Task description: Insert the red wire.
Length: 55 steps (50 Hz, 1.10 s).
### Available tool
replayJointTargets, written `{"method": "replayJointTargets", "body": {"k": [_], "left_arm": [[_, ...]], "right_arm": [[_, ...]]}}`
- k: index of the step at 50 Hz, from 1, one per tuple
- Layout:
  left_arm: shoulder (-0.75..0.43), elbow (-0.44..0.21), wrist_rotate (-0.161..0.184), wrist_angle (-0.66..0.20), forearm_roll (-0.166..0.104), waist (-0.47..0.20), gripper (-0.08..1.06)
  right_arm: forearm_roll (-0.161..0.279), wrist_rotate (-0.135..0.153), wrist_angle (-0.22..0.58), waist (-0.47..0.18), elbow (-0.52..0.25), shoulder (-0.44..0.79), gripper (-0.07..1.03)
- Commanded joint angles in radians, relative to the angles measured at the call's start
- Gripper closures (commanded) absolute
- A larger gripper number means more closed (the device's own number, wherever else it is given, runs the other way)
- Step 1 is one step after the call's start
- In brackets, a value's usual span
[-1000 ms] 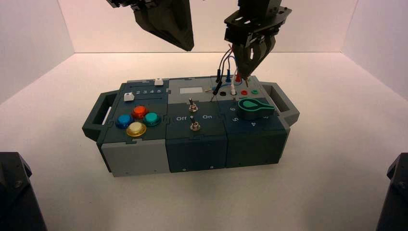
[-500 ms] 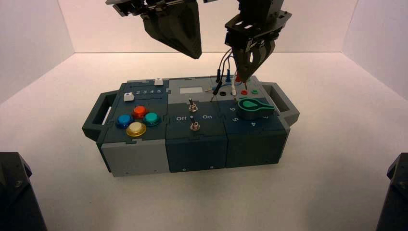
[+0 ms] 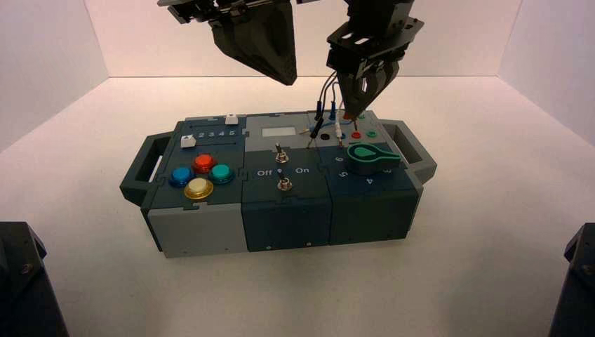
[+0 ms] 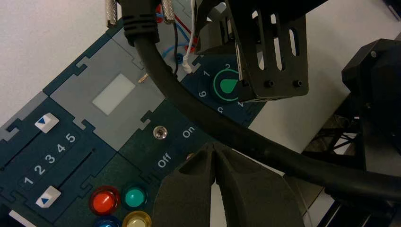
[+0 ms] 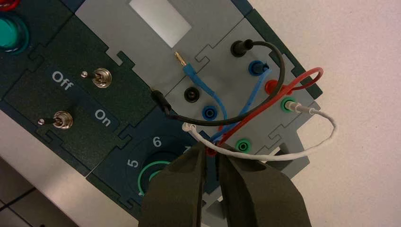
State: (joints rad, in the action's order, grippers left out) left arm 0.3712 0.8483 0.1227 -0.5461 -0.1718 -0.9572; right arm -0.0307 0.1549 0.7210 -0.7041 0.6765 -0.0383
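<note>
Lowered slightly: right gripper (image 3: 351, 116), pinching red wire (image 5: 257, 111); loop only in right wrist view. Left gripper (image 3: 289, 83), closed, left of it.

So the high cam sits above and behind the arms, facing down at the whole box (image 3: 286, 225). Both wrist cams hover much closer over it, sharing its On/Off switch panel.

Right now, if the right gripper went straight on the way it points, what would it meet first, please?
The right gripper, over the box's far right part with the red wire, would probably bring its pin to the near red socket first; exact alignment and depth are unclear.
</note>
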Motion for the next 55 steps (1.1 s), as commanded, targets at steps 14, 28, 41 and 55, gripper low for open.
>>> {"method": "replayJointTargets", "body": {"k": [14, 28, 41, 55], "left_arm": [[0.006, -0.029, 0.006, 0.008, -0.002, -0.003, 1.01], [0.008, -0.028, 0.006, 0.008, -0.002, -0.003, 1.01], [0.009, -0.025, 0.006, 0.008, 0.000, -0.003, 1.01], [0.014, -0.023, 0.006, 0.008, 0.000, -0.003, 1.01]], "right_arm": [[-0.002, 0.002, -0.021, 0.003, -0.002, -0.014, 0.99], [-0.006, 0.000, -0.034, 0.005, 0.005, -0.003, 0.99], [-0.011, -0.003, -0.037, 0.009, 0.005, 0.002, 0.99], [-0.014, -0.003, -0.038, 0.009, 0.005, 0.003, 0.99]]}}
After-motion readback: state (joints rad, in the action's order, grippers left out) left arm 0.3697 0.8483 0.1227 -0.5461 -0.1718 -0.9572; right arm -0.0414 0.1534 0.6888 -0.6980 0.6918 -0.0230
